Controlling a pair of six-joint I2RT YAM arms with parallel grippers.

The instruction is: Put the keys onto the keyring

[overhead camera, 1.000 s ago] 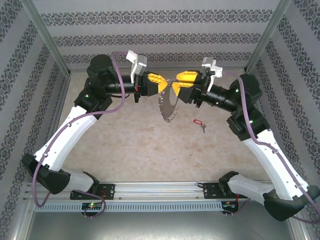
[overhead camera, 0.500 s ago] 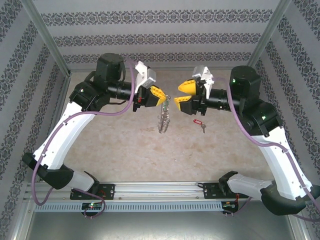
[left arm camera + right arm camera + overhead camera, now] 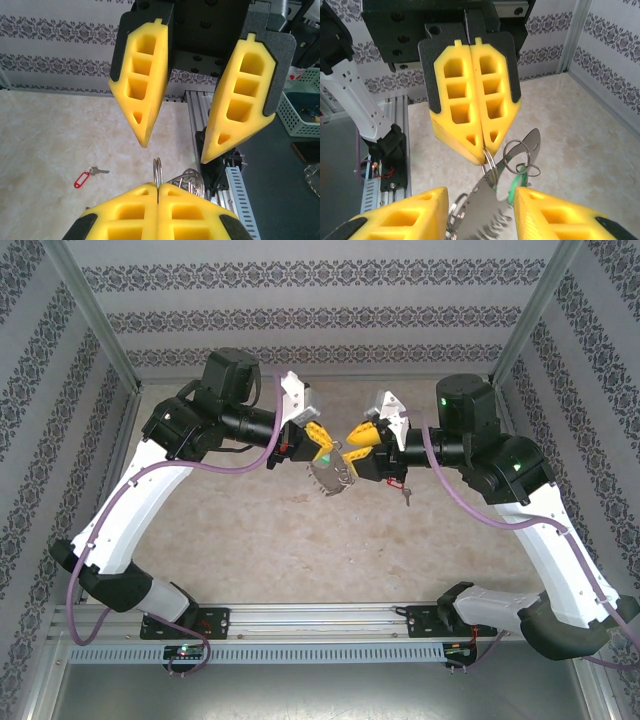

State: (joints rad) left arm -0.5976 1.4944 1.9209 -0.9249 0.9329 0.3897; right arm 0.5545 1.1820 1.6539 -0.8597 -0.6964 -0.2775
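Top external. CHECKER: Where do your claws stand?

ME: Both are raised over the middle of the desk [image 3: 250,530], tips facing one another. My left claw [image 3: 328,452] and my right claw [image 3: 358,442] sit just beside each other. The keyring [image 3: 333,477] hangs between and below them.

CHECKER: Left claw, state?

ME: Left wrist view: fingers pressed together, no gap. They are clamped on a thin silvery ring [image 3: 158,170] belonging to the keyring. The right wrist view agrees, showing the ring pinched at the very tips.

CHECKER: Right claw?

ME: Jaws apart. In the right wrist view my fingers [image 3: 400,220] stand one on each side of the keyring's flat grey loop. I cannot tell whether either finger touches it. A green tag [image 3: 512,187] hangs among the small rings.

CHECKER: And the key?

ME: The key [image 3: 100,171] lies flat on the desk with its red tag [image 3: 81,179] attached. It is on the right arm's side and apart from the keyring. Neither claw touches it, and it is not yet on the keyring.
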